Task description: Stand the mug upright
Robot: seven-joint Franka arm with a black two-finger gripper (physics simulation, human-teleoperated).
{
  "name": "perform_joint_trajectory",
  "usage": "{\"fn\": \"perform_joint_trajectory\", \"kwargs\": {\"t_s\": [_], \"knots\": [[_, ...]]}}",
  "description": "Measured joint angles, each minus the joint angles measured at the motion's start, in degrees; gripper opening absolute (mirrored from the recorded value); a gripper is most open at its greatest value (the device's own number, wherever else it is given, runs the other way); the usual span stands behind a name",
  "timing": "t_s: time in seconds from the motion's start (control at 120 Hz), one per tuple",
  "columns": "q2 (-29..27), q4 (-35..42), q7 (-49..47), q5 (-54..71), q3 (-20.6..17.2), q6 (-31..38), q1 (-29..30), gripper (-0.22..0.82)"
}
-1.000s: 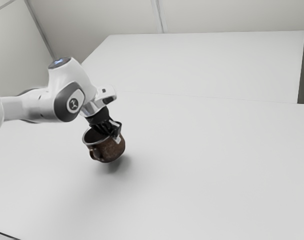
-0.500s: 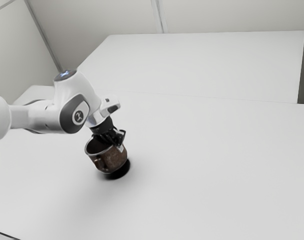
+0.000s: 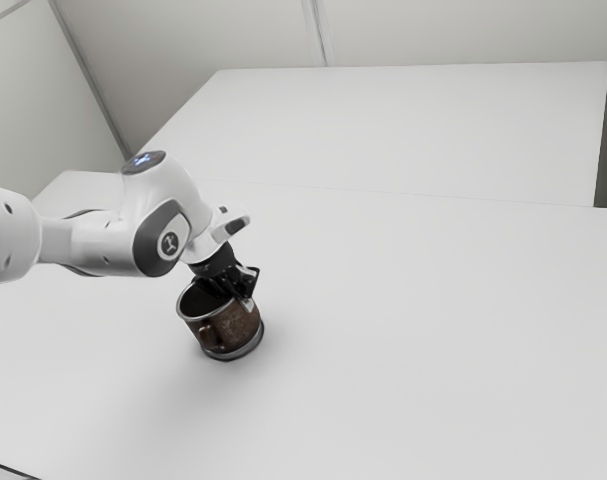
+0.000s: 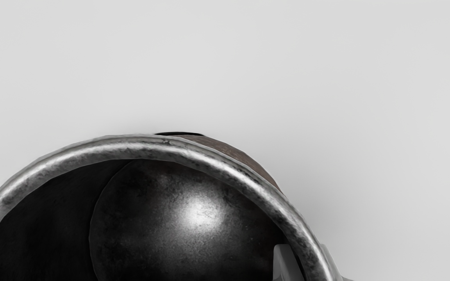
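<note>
In the exterior view my gripper (image 3: pixel 245 290) is at the rim of the brown mug (image 3: pixel 231 328), on the side toward the exterior view's right. The mug's mouth faces up with a slight tilt, and its base is at the tabletop; whether it bears fully on the table I cannot tell. Its handle points toward the camera. Looking into the dark metal interior, the wrist view has the mug's silver rim (image 4: pixel 150 149) as an arc. One finger of the gripper (image 4: pixel 307 262) is inside the mug and the other outside, with the wall pinched between them.
The white table (image 3: pixel 413 350) extends around the mug. A second pale surface (image 3: pixel 393 130) lies beyond it, and a dark cable (image 3: pixel 8 468) crosses the near corner at the exterior view's left.
My gripper has come down with the mug, shifting slightly toward the exterior view's right. The mug leans less than before, and the dark shadow beneath it has shrunk to its base.
</note>
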State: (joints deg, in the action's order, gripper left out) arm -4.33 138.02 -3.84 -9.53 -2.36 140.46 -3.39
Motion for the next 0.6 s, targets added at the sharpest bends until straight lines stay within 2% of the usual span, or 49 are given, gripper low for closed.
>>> {"fn": "perform_joint_trajectory", "kwargs": {"t_s": [0.133,0.375,0.475,0.6], "knots": [[0.5,0.0,-0.5,-0.1,-0.1,0.3,-0.1,-0.13],[-0.6,-0.2,-0.2,-1.1,-0.3,0.4,-0.8,0.30],[-1.8,-0.6,0.0,-1.2,-0.3,0.1,-0.9,0.41],[-2.8,-3.5,0.3,-1.2,-0.3,-3.1,-0.4,0.49]]}}
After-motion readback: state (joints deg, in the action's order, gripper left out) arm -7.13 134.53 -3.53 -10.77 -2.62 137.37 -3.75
